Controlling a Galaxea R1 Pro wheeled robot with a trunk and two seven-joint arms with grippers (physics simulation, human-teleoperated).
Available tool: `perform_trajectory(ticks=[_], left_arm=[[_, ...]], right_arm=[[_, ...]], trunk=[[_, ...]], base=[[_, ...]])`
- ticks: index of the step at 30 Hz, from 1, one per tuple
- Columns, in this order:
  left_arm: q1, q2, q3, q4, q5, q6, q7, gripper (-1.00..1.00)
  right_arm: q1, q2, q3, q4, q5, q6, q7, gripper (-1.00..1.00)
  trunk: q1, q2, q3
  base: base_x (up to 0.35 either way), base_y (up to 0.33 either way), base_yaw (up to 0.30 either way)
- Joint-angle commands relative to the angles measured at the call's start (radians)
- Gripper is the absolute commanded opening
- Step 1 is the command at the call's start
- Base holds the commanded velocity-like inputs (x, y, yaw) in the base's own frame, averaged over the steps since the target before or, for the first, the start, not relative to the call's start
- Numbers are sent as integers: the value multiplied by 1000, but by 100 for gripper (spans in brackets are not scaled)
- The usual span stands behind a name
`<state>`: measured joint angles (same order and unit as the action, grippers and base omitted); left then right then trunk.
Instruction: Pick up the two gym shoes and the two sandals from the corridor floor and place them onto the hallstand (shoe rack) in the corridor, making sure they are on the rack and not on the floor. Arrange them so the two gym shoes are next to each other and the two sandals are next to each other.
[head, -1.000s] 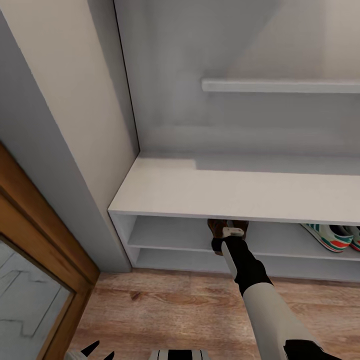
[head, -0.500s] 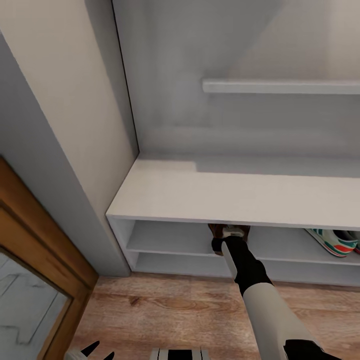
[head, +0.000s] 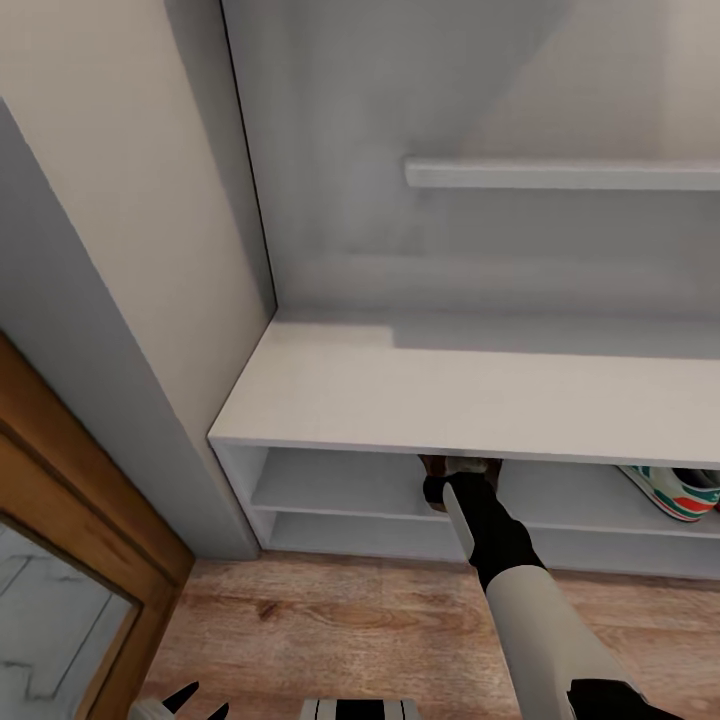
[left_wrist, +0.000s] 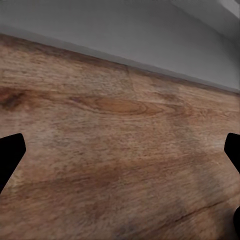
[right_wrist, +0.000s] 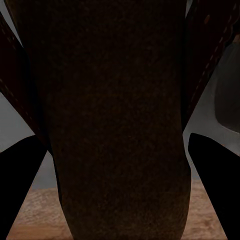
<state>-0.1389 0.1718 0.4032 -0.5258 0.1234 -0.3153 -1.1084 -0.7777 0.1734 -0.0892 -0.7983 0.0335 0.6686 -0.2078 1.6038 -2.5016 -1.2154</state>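
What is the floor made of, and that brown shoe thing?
The floor looks like wood planks with a matte finish: you can see grain, a knot and seams. The brown sandal between the right gripper's fingers looks like leather, dark and finely grained, with stitched straps.

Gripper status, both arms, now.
Left gripper: open, empty, over the floor.
Right gripper: shut on a sandal at the rack.

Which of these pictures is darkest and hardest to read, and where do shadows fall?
Right wrist view: darkest, a brown sandal looms close and murky between the right claw fingertips. Head view: soft shadow under the hallstand top, whose board and the right gripper hide most of that sandal. Left wrist view: evenly lit, slightly soft wood floor.
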Motion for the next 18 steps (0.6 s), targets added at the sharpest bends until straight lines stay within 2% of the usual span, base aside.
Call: perform_trajectory(ticks=[1, 13, 14, 18], left_arm=[[-1, 0, 2, 1, 1, -5, -4, 100], [-1, 0, 2, 1, 1, -6, -4, 100], [-1, 0, 2, 1, 1, -6, -4, 100], [-1, 0, 2, 1, 1, -6, -4, 100]], right_arm=[[0, 1, -3, -1, 3, 5, 0, -100], [0, 1, -3, -2, 3, 5, 0, -100], [-1, 1, -3, -2, 3, 5, 0, 100], [-1, 1, -3, -1, 3, 5, 0, 100]], trunk=[[0, 0, -1], [0, 0, -1], [0, 0, -1], [0, 0, -1]], base=[[36, 0, 0], [47, 0, 0], [2, 0, 0], [0, 0, 0]])
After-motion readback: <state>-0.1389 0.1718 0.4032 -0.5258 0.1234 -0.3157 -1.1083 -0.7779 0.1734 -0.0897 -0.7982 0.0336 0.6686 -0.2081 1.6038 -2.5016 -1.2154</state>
